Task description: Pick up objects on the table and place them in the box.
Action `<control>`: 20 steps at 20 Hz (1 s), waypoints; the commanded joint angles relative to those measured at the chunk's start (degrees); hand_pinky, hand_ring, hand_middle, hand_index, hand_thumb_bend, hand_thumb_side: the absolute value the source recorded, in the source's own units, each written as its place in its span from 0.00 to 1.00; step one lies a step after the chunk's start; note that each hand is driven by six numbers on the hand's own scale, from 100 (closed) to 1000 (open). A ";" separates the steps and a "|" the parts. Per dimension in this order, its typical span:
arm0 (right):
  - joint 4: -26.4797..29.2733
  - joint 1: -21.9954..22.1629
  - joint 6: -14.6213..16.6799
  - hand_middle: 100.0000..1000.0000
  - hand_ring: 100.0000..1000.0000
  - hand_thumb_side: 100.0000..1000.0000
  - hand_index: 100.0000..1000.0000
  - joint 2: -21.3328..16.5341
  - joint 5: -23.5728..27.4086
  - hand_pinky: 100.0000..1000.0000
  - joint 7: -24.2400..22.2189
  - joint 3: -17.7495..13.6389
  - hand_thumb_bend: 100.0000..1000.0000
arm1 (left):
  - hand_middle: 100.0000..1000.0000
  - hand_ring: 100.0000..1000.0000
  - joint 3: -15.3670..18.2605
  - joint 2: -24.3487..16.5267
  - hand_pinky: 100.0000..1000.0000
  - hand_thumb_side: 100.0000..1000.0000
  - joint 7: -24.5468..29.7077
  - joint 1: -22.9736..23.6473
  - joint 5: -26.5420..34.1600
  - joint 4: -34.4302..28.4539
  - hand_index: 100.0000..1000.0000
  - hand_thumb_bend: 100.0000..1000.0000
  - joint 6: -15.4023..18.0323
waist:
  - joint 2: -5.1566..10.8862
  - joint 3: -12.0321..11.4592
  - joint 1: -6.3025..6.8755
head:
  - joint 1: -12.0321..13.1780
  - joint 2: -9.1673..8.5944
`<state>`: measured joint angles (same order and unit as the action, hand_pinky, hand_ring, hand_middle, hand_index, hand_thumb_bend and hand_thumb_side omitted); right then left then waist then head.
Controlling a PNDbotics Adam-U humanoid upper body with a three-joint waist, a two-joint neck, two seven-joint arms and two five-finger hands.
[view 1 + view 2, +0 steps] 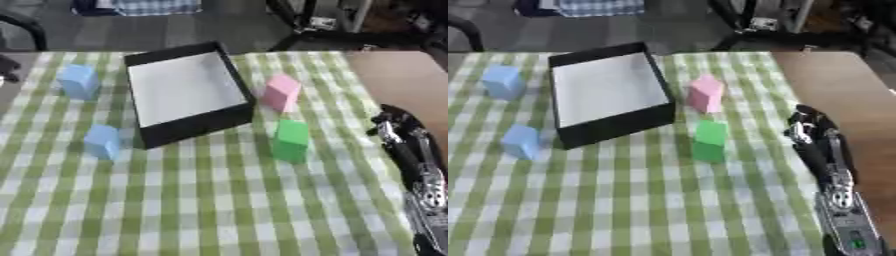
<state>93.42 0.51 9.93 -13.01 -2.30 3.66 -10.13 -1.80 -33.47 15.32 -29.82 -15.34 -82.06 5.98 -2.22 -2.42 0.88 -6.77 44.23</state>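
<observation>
black box [229, 75], white floor, empty; pink block [281, 92] and green block [290, 140] beside it, two blue blocks [79, 81] opposite; right hand [805, 127], fingers open.

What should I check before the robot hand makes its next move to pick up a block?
1. Box empty and open on top: ok, white floor bare.
2. Green block free to grasp: ok, standing apart from box and pink block.
3. Right robot hand near a block: ok, to the right of the green block, not touching it.
4. Right robot hand fingers open: ok.
5. Two blue blocks reachable: cannot tell, they sit left of the box and the left robot hand only just shows at the left edge.
</observation>
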 commanded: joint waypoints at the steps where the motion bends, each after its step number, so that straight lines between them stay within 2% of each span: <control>1: 0.35 -0.64 0.12 0.56 0.51 0.49 0.78 -1.82 -0.33 0.81 -0.70 0.54 0.00 | 0.82 0.81 -4.20 -6.59 0.82 0.66 2.84 -4.42 -3.03 4.07 0.96 0.53 -2.54 | 0.91 0.74 0.12 | 1.15 -0.11; 4: 0.33 -1.05 0.19 0.56 0.51 0.49 0.78 -1.62 -0.13 0.81 -1.00 0.83 0.00 | 0.82 0.81 -9.20 -11.34 0.82 0.63 5.91 -9.42 -6.10 9.07 0.95 0.56 -4.08 | 0.49 1.95 -0.23 | 1.88 -0.11; 5: 0.31 -1.07 0.21 0.56 0.51 0.49 0.78 -1.52 -0.08 0.81 -1.05 0.84 0.00 | 0.82 0.81 -10.94 -11.82 0.82 0.63 6.98 -11.16 -7.17 10.81 0.95 0.55 -4.28 | 0.42 2.06 -0.34 | 1.86 -0.11; 7: 0.25 -0.92 0.20 0.56 0.51 0.49 0.78 -1.43 -0.02 0.81 -0.96 0.67 0.00 | 0.82 0.81 -14.17 -11.02 0.82 0.62 8.98 -14.41 -9.18 14.06 0.95 0.56 -5.09 | 0.41 1.89 -0.48 | 1.50 -0.11; 9: 0.23 -0.82 0.19 0.56 0.51 0.49 0.78 -1.39 -0.03 0.81 -0.77 0.47 0.00 | 0.82 0.81 -16.03 -9.65 0.82 0.61 10.85 -17.45 -11.04 17.10 0.95 0.55 -5.44 | 0.40 1.52 -0.56 | 1.11 -0.11; 16: 0.31 -0.79 0.21 0.56 0.51 0.49 0.78 -1.18 -0.08 0.81 -0.20 -0.12 0.00 | 0.82 0.81 -16.17 -5.16 0.82 0.54 17.66 -28.23 -17.85 28.17 0.95 0.55 -2.38 | 0.05 0.07 -0.88 | -0.15 -0.11; 20: 0.33 -0.84 0.23 0.56 0.51 0.49 0.78 -1.14 -0.08 0.81 -0.08 -0.17 0.00 | 0.82 0.81 -14.94 -3.48 0.82 0.49 18.40 -30.60 -21.68 34.39 0.95 0.55 -0.45 | -0.06 0.03 -1.04 | -0.20 -0.11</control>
<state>93.05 0.05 10.10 -13.35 -2.30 3.36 -9.88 -17.67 -36.30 33.51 -58.80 -35.81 -48.88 4.93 -2.29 -2.38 0.58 -6.85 44.23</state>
